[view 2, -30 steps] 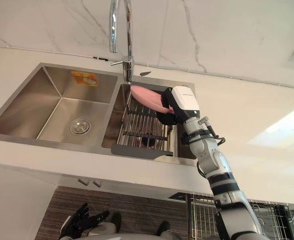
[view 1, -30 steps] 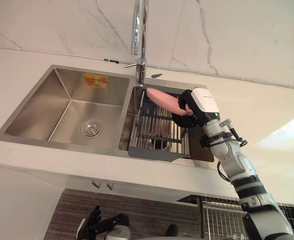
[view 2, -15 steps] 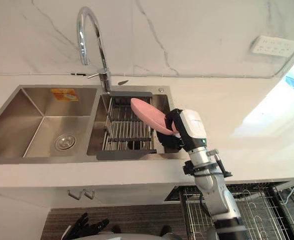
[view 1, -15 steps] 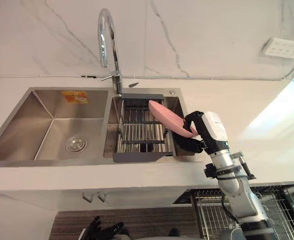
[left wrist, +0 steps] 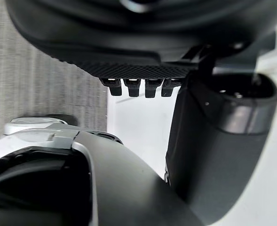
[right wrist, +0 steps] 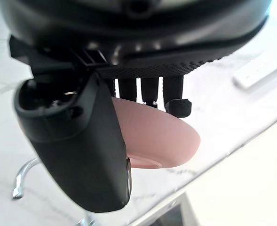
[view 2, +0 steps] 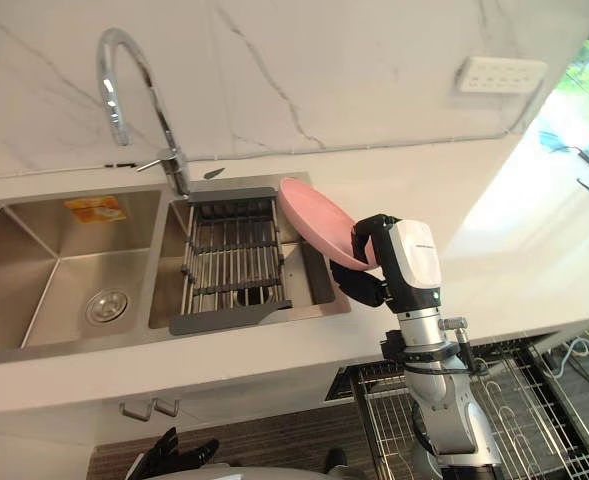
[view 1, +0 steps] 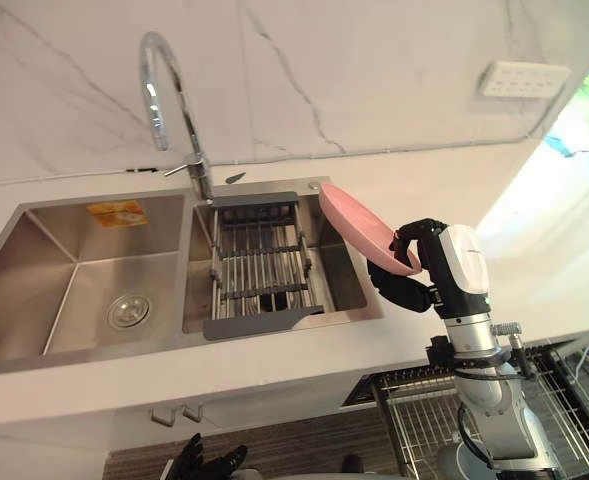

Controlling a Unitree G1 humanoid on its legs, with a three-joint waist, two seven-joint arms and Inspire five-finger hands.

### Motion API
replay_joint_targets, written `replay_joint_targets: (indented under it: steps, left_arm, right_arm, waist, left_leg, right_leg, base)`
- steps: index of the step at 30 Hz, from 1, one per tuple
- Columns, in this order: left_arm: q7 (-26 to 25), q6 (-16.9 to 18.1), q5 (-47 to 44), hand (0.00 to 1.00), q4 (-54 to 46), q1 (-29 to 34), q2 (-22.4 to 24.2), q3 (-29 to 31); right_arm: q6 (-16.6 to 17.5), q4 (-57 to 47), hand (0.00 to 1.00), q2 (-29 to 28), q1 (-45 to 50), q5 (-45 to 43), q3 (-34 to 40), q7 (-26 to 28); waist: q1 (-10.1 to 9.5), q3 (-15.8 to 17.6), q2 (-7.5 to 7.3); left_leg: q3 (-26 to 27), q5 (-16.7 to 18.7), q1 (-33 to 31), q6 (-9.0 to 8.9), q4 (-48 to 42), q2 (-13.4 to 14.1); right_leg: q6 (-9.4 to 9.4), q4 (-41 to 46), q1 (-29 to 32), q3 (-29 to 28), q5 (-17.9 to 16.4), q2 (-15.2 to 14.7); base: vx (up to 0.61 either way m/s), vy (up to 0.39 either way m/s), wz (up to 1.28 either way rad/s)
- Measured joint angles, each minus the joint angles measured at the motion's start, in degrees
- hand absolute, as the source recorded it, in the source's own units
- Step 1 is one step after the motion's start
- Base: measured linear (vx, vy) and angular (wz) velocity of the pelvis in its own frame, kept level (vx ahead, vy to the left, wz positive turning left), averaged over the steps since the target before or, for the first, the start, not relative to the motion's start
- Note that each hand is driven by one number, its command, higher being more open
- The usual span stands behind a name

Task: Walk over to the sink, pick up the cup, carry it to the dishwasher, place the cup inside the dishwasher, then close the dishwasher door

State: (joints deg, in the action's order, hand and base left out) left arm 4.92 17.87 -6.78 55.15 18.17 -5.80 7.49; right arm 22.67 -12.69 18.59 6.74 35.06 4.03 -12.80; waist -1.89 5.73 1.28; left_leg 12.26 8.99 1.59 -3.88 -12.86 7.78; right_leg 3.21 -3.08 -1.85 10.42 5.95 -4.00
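The dark left hand (view 2: 174, 460) is hung low and loosely open below the white bench (view 1: 274, 370), and a shallow round pink dish (view 1: 364, 225) is held tilted over the right rim of the steel sink (view 1: 34, 260), pinched by the right hand (view 1: 399, 290).

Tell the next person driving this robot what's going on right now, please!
Right hand: shut on the pink dish, which looks more like a plate than a cup. The dish is held tilted above the right rim of the sink.
Left hand: low by the floor, fingers relaxed, holding nothing.
Done: dish picked up.
Left: carry it to the wire rack pulled out under the counter on the right, set it inside, and close the dishwasher door.
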Motion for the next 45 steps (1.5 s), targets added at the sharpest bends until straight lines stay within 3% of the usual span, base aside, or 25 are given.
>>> replay_joint_targets:
  steps: [6,9,10,13,14,16,18,24,33,37,45]
  left_arm:
    - [0.01,-0.81,0.02,1.00,0.06,-1.24,-0.01,-0.17]
    - [-0.02,-1.77,0.01,1.00,-0.94,-1.71,-0.39,-0.16]
    - [0.02,-2.40,0.00,1.00,-1.18,-1.84,-0.72,-0.18]
    - [-0.05,-2.72,-0.20,1.00,-0.78,-2.06,-0.53,-0.10]
    - [-0.06,-2.92,-0.49,1.00,-0.76,-2.02,-0.62,-0.11]
    - [0.02,-3.06,-0.78,1.00,-0.99,-1.94,-1.09,-0.21]
    - [-0.16,-3.61,-1.25,1.00,-0.36,-2.00,-1.08,-0.92]
    - [0.02,-4.90,-2.23,1.00,0.78,-2.31,-1.74,-1.35]
    - [-0.43,-4.56,-0.90,1.00,1.25,-2.27,-1.71,-1.27]
    - [-0.87,-4.54,0.02,1.00,1.29,-2.08,-1.50,-1.23]
    - [-1.01,-4.55,0.02,1.00,0.10,-2.03,-1.06,-1.35]
  right_arm:
    - [-4.16,0.63,0.00,-0.98,-0.06,0.02,4.65,-0.84]
    - [-5.92,0.89,0.00,-4.21,1.28,1.33,6.31,-1.88]
    - [-6.00,0.88,0.00,-5.31,1.94,2.84,6.48,-2.39]
    - [-6.02,1.20,0.00,-5.49,3.38,5.78,6.17,-4.46]
    - [-6.02,1.77,0.00,-5.31,3.37,5.81,5.99,-5.59]
    - [-5.99,3.20,0.00,-4.78,3.32,5.82,5.58,-7.96]
    - [-6.69,7.01,0.00,-3.60,2.47,5.86,5.16,-9.40]
    - [-10.91,8.10,0.00,-3.07,3.41,5.82,5.98,-9.44]
    - [-11.21,10.66,0.00,-3.86,7.30,5.81,7.02,-9.44]
    - [-11.13,11.10,0.00,-6.82,8.89,5.59,7.16,-9.46]
    - [-13.02,13.27,0.00,-10.36,11.61,5.30,6.99,-13.35]
  waist:
    - [1.23,2.58,0.03]
    - [1.88,4.45,-1.40]
    - [1.80,4.57,-1.64]
    - [2.47,4.83,-1.34]
    - [2.69,4.73,-1.34]
    - [2.65,4.17,-2.59]
    - [2.35,3.29,-1.76]
    - [2.95,2.65,-1.71]
    - [3.15,2.22,-1.76]
    - [3.09,2.15,-1.87]
    - [2.60,2.17,-1.51]
  left_leg:
    - [1.77,2.18,1.63,0.49,-1.76,-0.24]
    - [3.23,3.85,1.15,2.45,-4.10,-1.60]
    - [4.01,4.21,1.02,4.01,-3.74,-2.38]
    - [6.89,3.17,1.00,5.55,-2.12,-2.20]
    - [7.18,3.04,1.04,5.29,-1.47,-2.18]
    - [7.36,2.70,1.29,4.16,-0.31,-3.14]
    - [3.16,1.67,0.83,3.73,1.56,-3.97]
    - [3.36,-0.47,3.00,2.97,4.57,-3.56]
    - [4.30,-0.49,5.95,2.91,6.85,-4.83]
    - [4.96,-0.46,6.36,2.98,7.02,-5.03]
    - [6.67,-0.53,3.11,3.08,6.17,-4.05]
  right_leg:
    - [0.11,4.76,2.72,-5.02,0.34,-0.25]
    - [0.91,9.42,5.76,-7.05,-0.22,-1.06]
    - [1.58,9.15,6.58,-7.85,0.32,-1.78]
    - [-0.92,26.83,10.34,-0.92,-9.46,-4.73]
    - [-0.67,28.84,9.77,0.76,-11.52,-5.04]
    - [-0.93,21.96,6.30,3.41,-13.02,-4.83]
    - [-0.53,11.52,3.41,2.52,-8.99,-1.55]
    - [-1.06,1.84,-0.06,-0.82,-3.28,1.41]
    - [0.02,-1.27,-2.66,-2.66,-2.24,1.21]
    - [0.22,-1.36,-2.70,-3.39,-2.00,1.01]
    - [-0.64,0.46,1.50,-3.62,-3.03,1.07]
  base:
    - [-0.07,0.053,-0.49]
    - [-0.21,0.070,-0.44]
    - [-0.24,0.064,-0.55]
    - [-0.19,0.056,-0.35]
    - [-0.10,0.019,-0.22]
    - [-0.04,-0.020,-0.30]
    - [0.00,-0.015,-0.50]
    - [0.06,-0.015,-0.38]
    - [0.05,0.025,-0.12]
    - [-0.05,-0.001,-0.09]
    - [-0.05,-0.035,-0.06]
